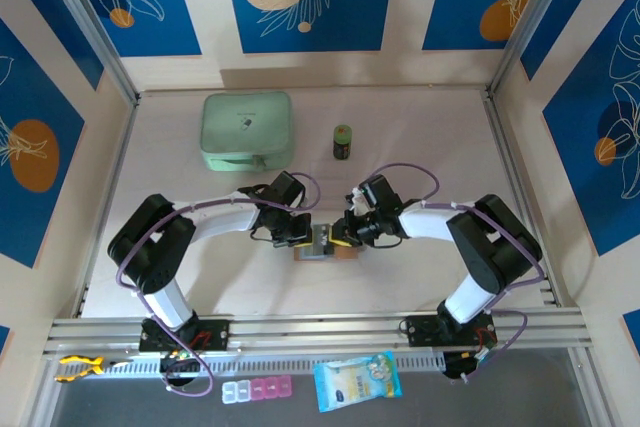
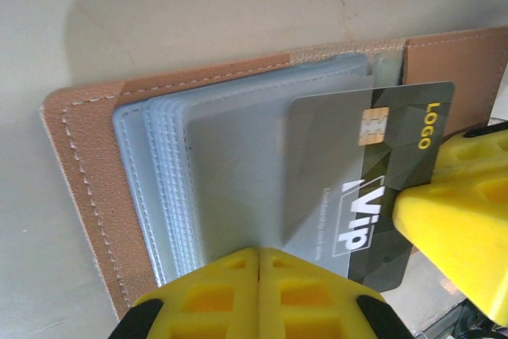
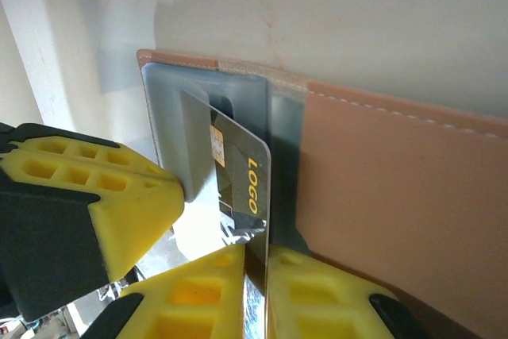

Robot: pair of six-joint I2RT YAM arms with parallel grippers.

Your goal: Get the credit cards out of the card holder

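Note:
The card holder [image 1: 322, 249] lies open on the table between both grippers, its salmon-pink cover [image 2: 79, 164] [image 3: 381, 180] spread flat under clear grey sleeves [image 2: 230, 172] [image 3: 175, 109]. One dark credit card [image 2: 389, 172] [image 3: 242, 172] with a gold chip and "LOGO" and "VIP" lettering sticks halfway out of a sleeve. My right gripper [image 3: 266, 258] [image 1: 346, 232] is closing on the card's free edge. My left gripper [image 2: 259, 258] [image 1: 304, 235] is shut, its tips against the near edge of the sleeves.
A mint-green zip case [image 1: 247, 131] and a small green-and-black cylinder [image 1: 342, 141] stand at the back of the table. On the front rail lie a pill organiser [image 1: 257, 390], a blue packet [image 1: 357, 380] and a yellow tool [image 1: 78, 367]. Walls close in both sides.

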